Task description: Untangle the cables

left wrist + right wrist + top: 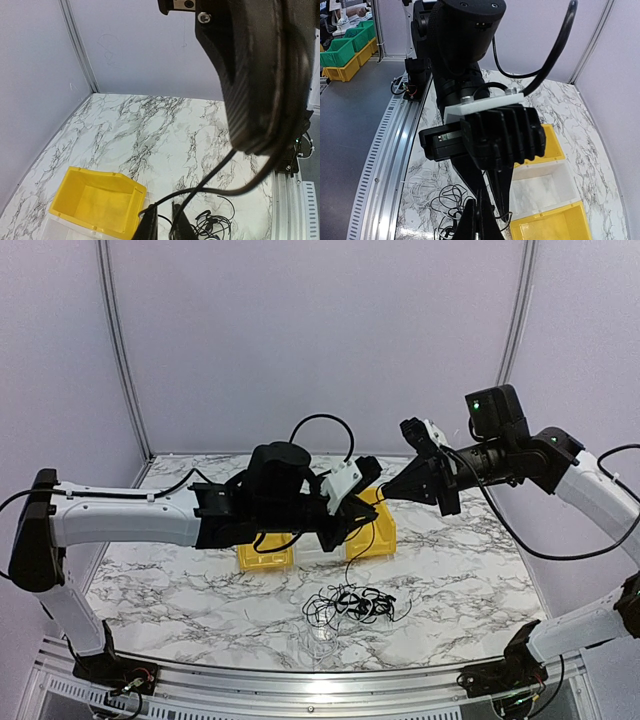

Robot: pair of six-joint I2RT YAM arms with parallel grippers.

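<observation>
Overhead, grippers: the left gripper (362, 506) and the right gripper (392, 490) meet nose to nose, high over the table (180, 590).
Overhead, cables: the cables (352, 605) lie bunched straight below the two noses. One thin strand rises from the heap to the point where they meet.
Overhead, risk: I reckon pulling apart from here could lift the whole bunch or tighten a knot, because that strand runs back into the heap.
Overhead, around: yellow bins (262, 558) flank a clear bin (318, 558) just beyond the heap. A dragged tangle could catch on their rims.
Left wrist, grip: there is a narrow gap between the left gripper's fingers (148, 225), and a black strand runs into it. I can't tell whether it is pinched or only passing through.
Left wrist, risk: the right gripper's body looms just ahead and above. A small sideways move could knock the two together.
Right wrist, grip: its fingers (472, 222) look pressed together. I can't tell whether a strand is nipped between them.
Right wrist, risk: a cord this thin could slip out under tension.
Right wrist, around: the heap sits below and left of the fingertips, near the rail (380, 165). The left gripper blocks the view ahead. Green and yellow crates (345, 50) stand well off.
</observation>
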